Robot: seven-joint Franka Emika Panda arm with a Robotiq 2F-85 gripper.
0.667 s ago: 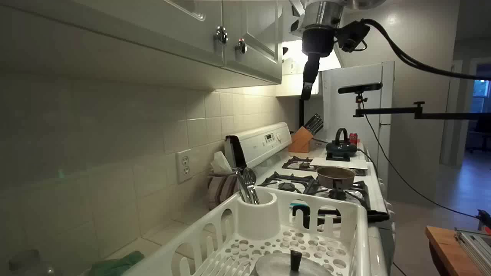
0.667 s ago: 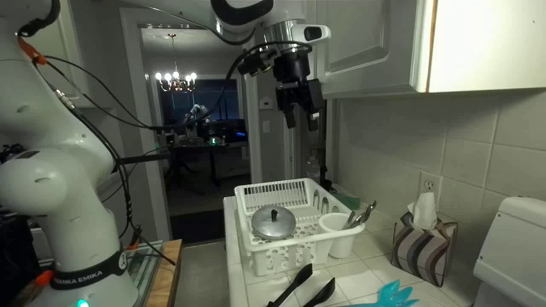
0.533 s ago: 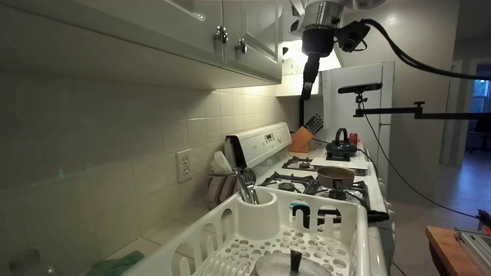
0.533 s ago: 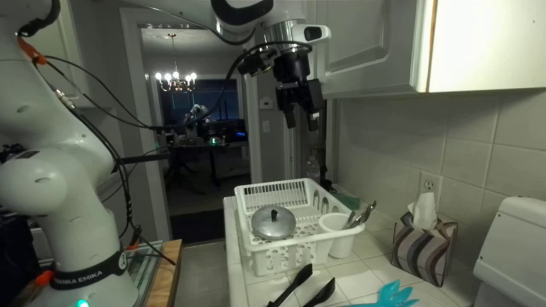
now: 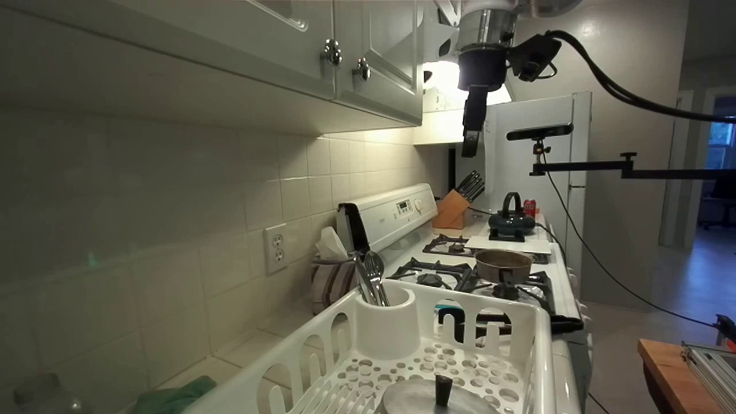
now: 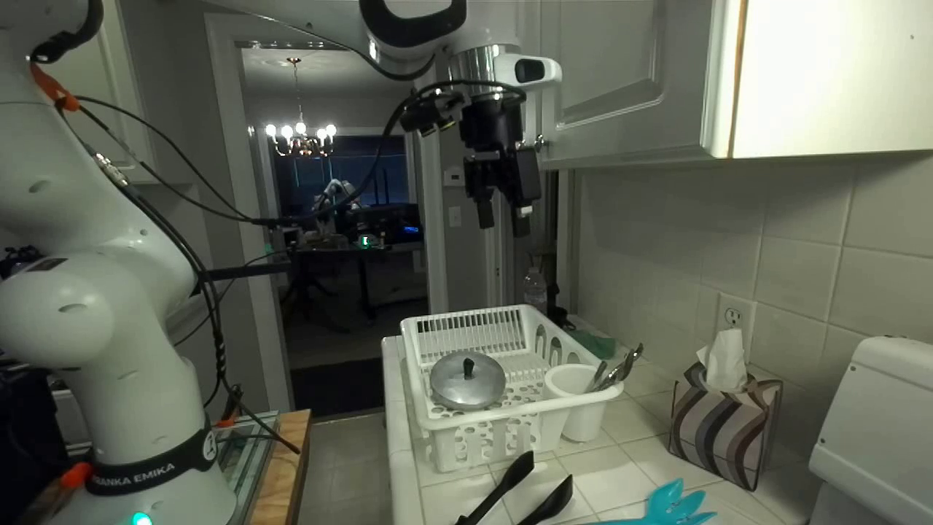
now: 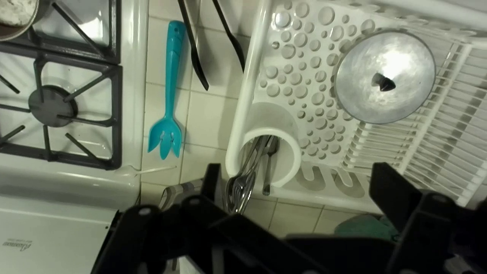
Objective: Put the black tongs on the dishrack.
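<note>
The black tongs (image 6: pixel 514 474) lie spread on the white tiled counter beside the dishrack's end. Their two arms also show in the wrist view (image 7: pixel 195 57), with the handles cut off at the top edge. The white dishrack (image 6: pixel 510 417) stands on the counter; it also shows in the wrist view (image 7: pixel 249 76) and in an exterior view (image 5: pixel 543 345). My gripper (image 6: pixel 504 219) is open and empty, high above the rack. In the wrist view its fingers (image 7: pixel 296 173) are wide apart, with the cutlery cup and the rack's wall side below them.
A metal lid (image 6: pixel 466 380) lies in the rack. The cutlery cup (image 6: pixel 572 380) holds forks and spoons. A blue utensil (image 7: pixel 173 68) lies between tongs and stove (image 7: pixel 131 95). A tissue box (image 6: pixel 725 430) stands by the wall. An upper cabinet (image 6: pixel 619 87) hangs close beside the gripper.
My gripper has come down slightly. It has also shifted a little away from the wall and cabinet. Its fingers stay open, and the objects on the counter have not moved.
</note>
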